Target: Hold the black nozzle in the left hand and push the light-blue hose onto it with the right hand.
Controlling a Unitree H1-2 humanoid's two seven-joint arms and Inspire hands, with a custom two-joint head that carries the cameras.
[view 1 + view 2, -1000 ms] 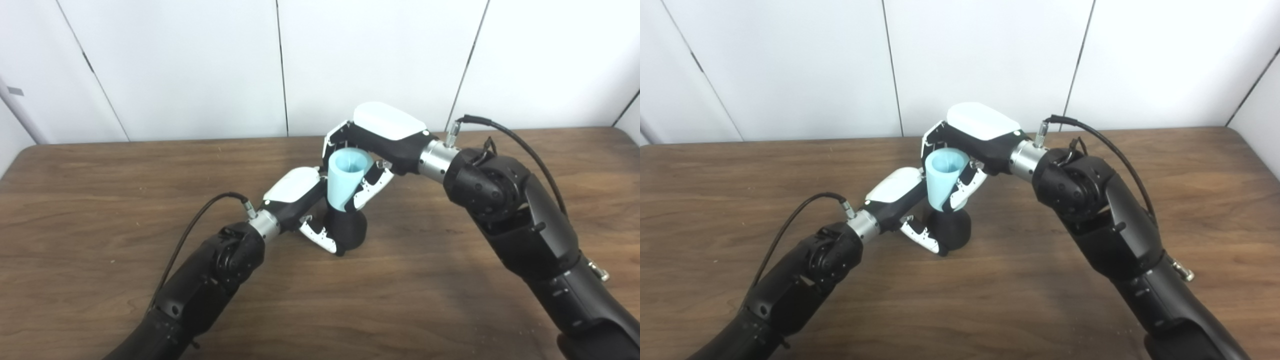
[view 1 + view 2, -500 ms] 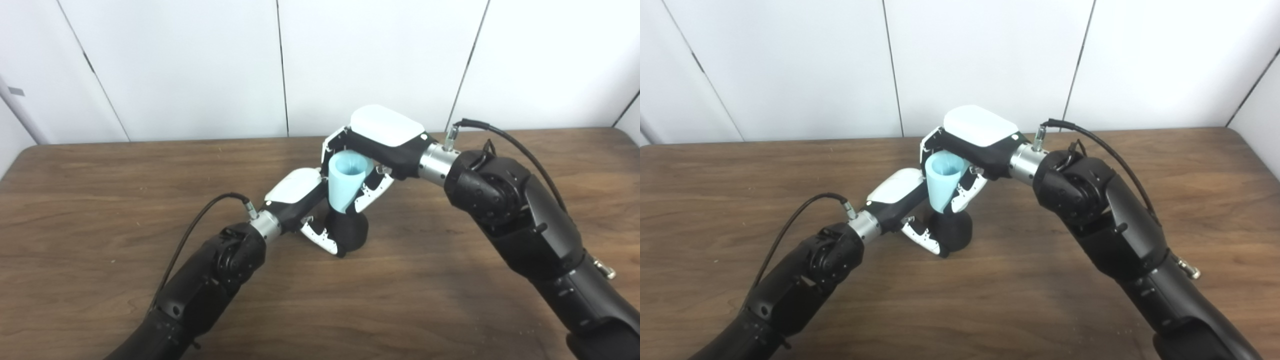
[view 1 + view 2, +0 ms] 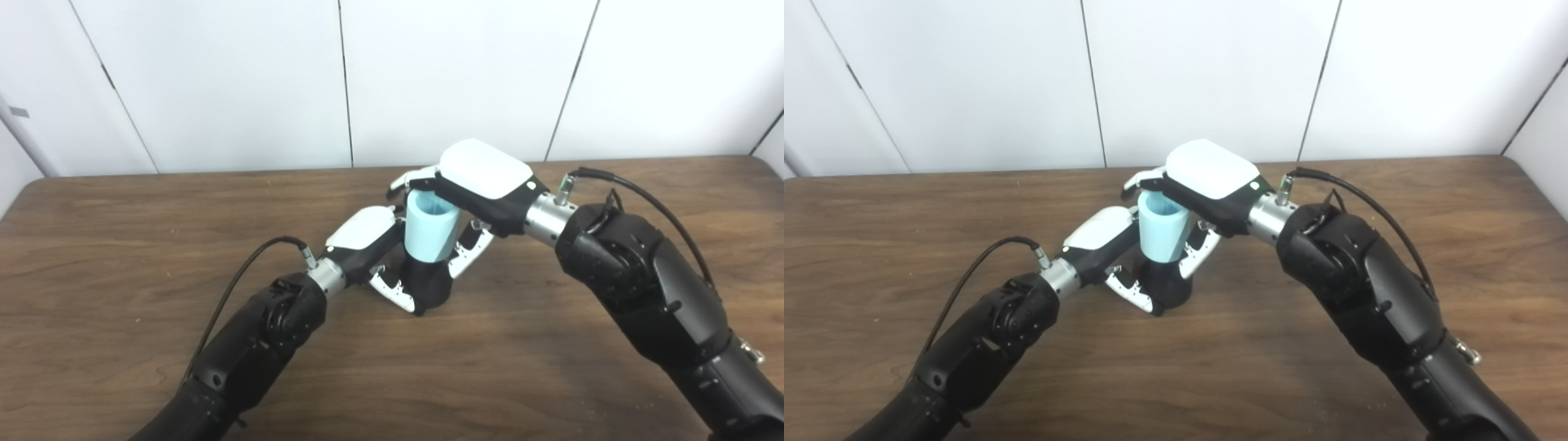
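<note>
The light-blue hose (image 3: pixel 429 233) stands upright with its lower end seated on the black nozzle (image 3: pixel 432 285), its open mouth facing up. My left hand (image 3: pixel 362 231) is shut on the nozzle from the left, its fingers (image 3: pixel 392 293) wrapped round the front of the nozzle's base, which rests on the table. My right hand (image 3: pixel 484 171) hovers over the hose's top from the right. Its fingers (image 3: pixel 409 180) stretch out flat past the far rim, and its thumb (image 3: pixel 469 257) hangs apart at the hose's right side.
The brown wooden table (image 3: pixel 551 367) spreads all round the hands, with its far edge against white wall panels (image 3: pixel 245 79). A black cable (image 3: pixel 245 275) loops off the left wrist and another cable (image 3: pixel 643 190) off the right forearm.
The hose has stayed about upright and sunk lower on the nozzle. My right hand's fingers have uncurled from round the hose and the hand has shifted right. The left hand stays put.
</note>
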